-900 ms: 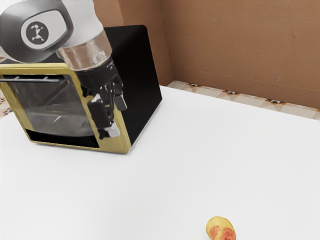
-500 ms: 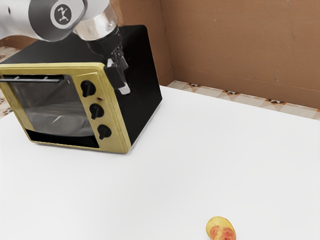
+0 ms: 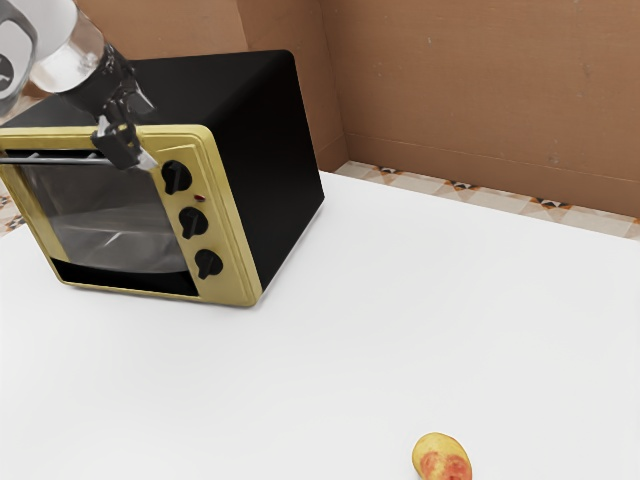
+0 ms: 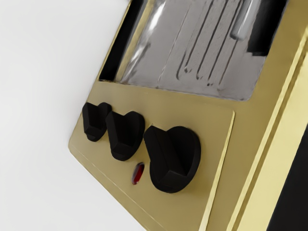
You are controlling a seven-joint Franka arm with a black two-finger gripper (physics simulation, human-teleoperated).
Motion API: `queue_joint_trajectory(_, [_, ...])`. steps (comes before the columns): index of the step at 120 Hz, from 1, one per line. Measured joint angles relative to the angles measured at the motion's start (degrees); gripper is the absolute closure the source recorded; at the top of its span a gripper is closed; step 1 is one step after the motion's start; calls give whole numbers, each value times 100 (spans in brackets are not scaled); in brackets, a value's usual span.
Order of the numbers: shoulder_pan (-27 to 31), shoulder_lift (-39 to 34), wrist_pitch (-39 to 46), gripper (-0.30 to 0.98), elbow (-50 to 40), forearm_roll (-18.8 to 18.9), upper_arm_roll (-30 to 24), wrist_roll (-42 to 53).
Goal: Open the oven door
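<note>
Oven door (image 3: 75,200): looks shut, front of oven (image 3: 280,160) on table (image 3: 400,320) | Jaws (image 3: 143,134): spread, empty, near handle (image 3: 60,159), knobs (image 3: 193,222) side | Hold: you'd best take that slim, likely slick bar mid-length | Feel: maybe stiff, then heavy swinging down; spare the glass (image 3: 125,235)

Oven door (image 3: 110,220) shut (glass-fronted), dark bar handle (image 3: 60,160) along top.

Plain brown walls (image 3: 480,90) are meeting at upper centre; patterned beige-and-orange floor tiles (image 3: 420,183) are edging their base, a flat white tabletop (image 3: 350,350) spreading below.
</note>
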Motion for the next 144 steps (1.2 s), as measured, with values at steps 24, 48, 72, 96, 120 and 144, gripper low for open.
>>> queue_joint_trajectory(24, [376, 497, 313, 0, 184, 43, 165, 960])
queue_joint_trajectory(48, [448, 134, 560, 0, -27, 172, 194, 1736])
queue_joint_trajectory(72, [856, 264, 740, 0, -32, 203, 219, 2376])
queue_joint_trajectory(96, [911, -484, 1064, 0, -900, 240, 298, 2912])
queue_joint_trajectory(120, [788, -374, 1455, 0, -1071, 363, 293, 3298])
queue_joint_trajectory(144, [756, -362, 1590, 0, -1018, 394, 302, 3585])
